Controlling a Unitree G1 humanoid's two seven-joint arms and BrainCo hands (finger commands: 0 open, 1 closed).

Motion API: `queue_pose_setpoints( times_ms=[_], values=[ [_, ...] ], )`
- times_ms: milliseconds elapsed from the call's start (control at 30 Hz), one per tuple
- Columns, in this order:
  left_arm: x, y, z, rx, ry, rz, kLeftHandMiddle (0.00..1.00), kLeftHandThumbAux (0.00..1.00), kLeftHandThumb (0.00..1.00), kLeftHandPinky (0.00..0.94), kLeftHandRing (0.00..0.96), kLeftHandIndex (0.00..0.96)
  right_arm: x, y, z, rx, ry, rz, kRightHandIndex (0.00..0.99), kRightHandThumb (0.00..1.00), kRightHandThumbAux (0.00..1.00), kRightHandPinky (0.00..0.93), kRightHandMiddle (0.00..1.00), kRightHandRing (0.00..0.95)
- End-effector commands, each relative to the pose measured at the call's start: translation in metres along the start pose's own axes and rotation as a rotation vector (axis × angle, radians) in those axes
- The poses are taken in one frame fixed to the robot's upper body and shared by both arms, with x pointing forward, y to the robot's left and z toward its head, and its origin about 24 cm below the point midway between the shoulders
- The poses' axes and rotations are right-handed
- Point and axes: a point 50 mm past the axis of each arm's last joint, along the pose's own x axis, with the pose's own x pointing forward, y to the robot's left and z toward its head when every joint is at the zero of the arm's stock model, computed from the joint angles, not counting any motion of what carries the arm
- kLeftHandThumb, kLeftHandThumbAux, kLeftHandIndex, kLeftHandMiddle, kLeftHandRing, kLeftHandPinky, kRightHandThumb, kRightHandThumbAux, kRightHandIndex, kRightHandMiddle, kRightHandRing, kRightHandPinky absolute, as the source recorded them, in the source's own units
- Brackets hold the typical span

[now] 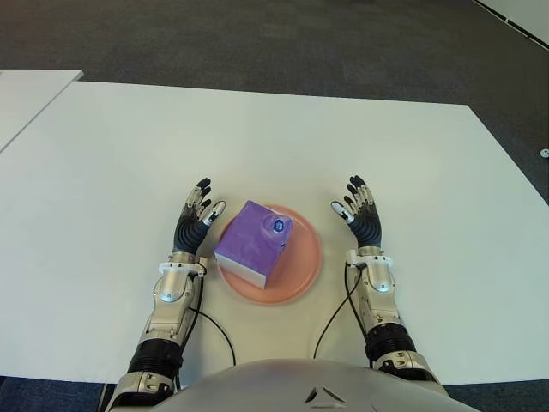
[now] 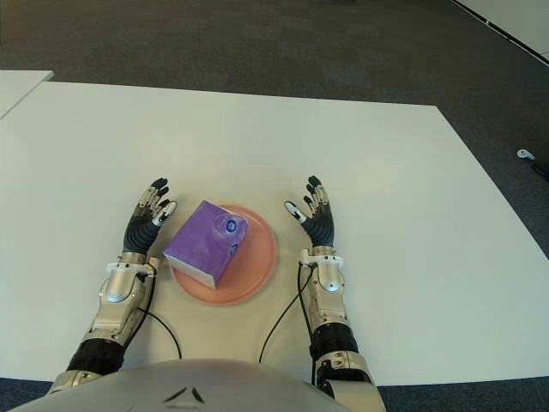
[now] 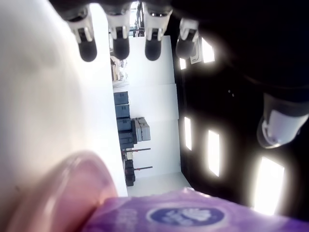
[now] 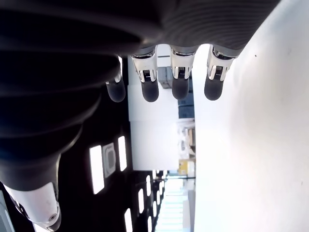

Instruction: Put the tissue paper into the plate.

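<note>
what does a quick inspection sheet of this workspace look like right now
surface: white table, bare apart from the job's things
job's things: purple tissue pack lies in the pink plate, one corner overhanging the rim toward the left hand
clutter: nothing seen
hands: left hand beside the plate on its left, fingers spread, holding nothing; right hand on the plate's right, fingers spread, empty
cables: black cable loops from the left forearm; another from the right forearm
surroundings: dark carpet; second white table edge at the left
</note>
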Motion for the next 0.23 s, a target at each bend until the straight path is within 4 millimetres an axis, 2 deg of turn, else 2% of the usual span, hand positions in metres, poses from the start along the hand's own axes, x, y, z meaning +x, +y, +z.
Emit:
queue_pose_setpoints(
  times_ms=[33, 233],
  values=[
    [-0.0085, -0.0014, -0.0094, -0.008, 0.05, -0.012, 0.0, 0.449, 0.0, 0.0, 0.0, 0.0, -0.054, -0.0023, -0.053, 0.013, 0.306, -0.031, 0.0, 0.0, 0.681, 0.0, 0.0, 0.0],
    [-0.0084, -0.0009, -0.0092, -0.001, 0.047, -0.01, 0.0, 0.449, 0.0, 0.0, 0.0, 0.0, -0.0546, -0.0011, -0.0526, 0.017, 0.314, -0.015, 0.0, 0.0, 0.683, 0.0, 0.0, 0.0]
  ],
)
